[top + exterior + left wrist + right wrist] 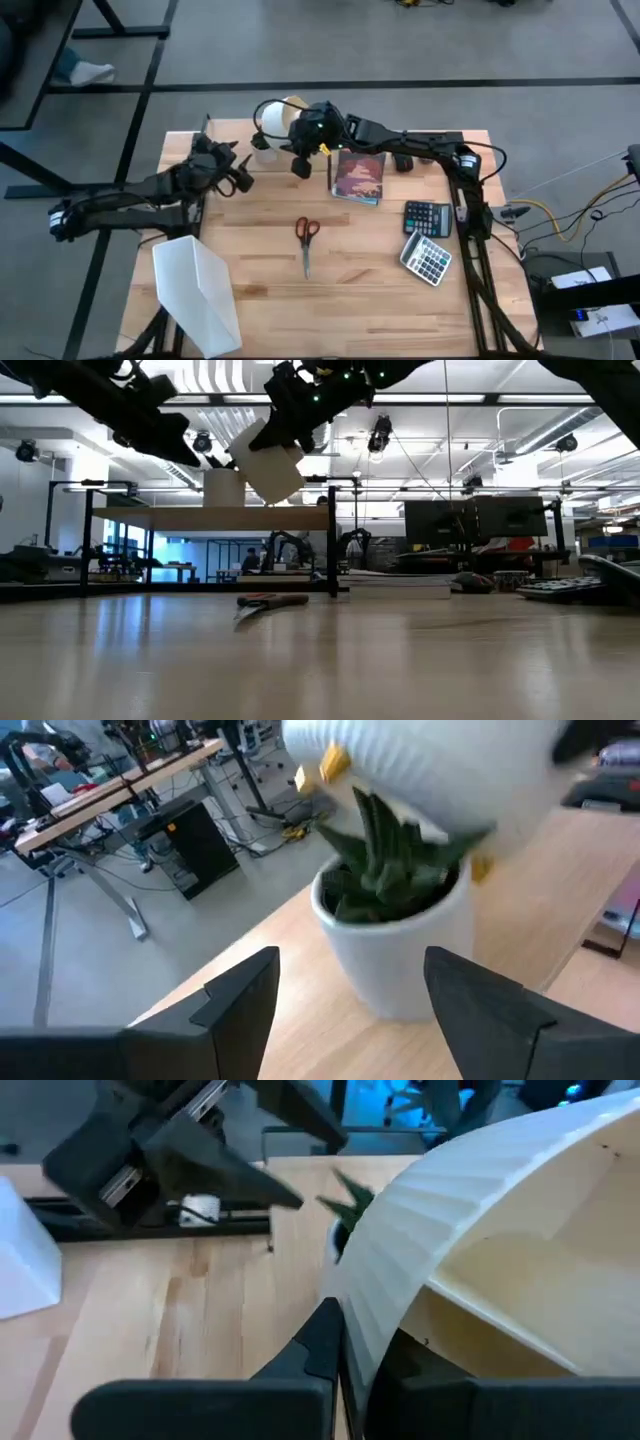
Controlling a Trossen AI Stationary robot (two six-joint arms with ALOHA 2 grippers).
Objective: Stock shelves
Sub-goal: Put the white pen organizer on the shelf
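Light-wood tabletop [260, 290] carries several items I can see. At the near left corner stands a white angled file holder [200, 290]. Beyond it, the left gripper [240, 178] reaches in from the left side. In its wrist view the jaws are spread wide, with one dark finger [240, 995] on each side of a white pot [400, 960] holding a green plant; I see no contact with the pot. The shelves [225, 518], a light-wood board on thin black legs, stand at the far side of the table, left of centre. In the low view a white cylinder rests on the board. Just right of the pot, the right gripper [350, 1355] is clamped on the wall of a cream ribbed container [480, 1210]. It holds this tilted in the air, above the level of the board. Red-handled scissors [306, 233] lie flat near the table centre. A book [358, 178] lies right of the shelves. Farther right lie a dark calculator [428, 215] and a lighter calculator [428, 258], close together.
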